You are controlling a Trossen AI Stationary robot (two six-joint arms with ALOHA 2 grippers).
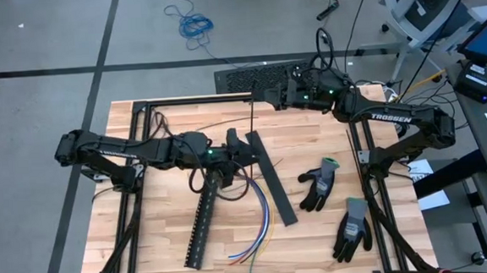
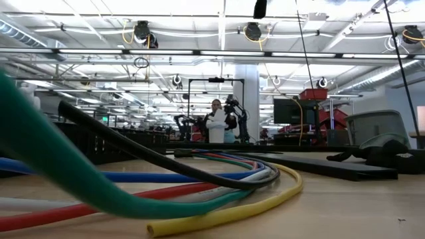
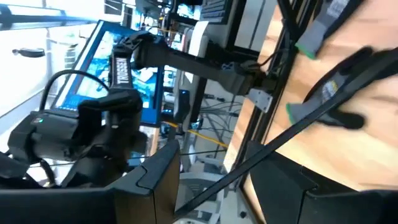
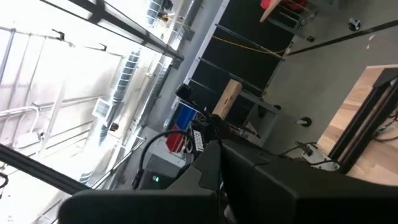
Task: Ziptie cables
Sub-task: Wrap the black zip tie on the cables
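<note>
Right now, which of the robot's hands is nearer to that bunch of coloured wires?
The left. Its hand hovers over the middle of the table, right at the upper end of the coloured wires. The right hand hangs by the table's far edge, well away from them.

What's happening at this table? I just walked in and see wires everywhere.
The left claw sits over the middle of the wooden table, at the top end of the cables, a loose multicoloured bundle curving toward the near edge. It is not gripping them. A black slotted strip lies beside them, and two gloves to the right. The right claw waits shut at the far edge.
</note>
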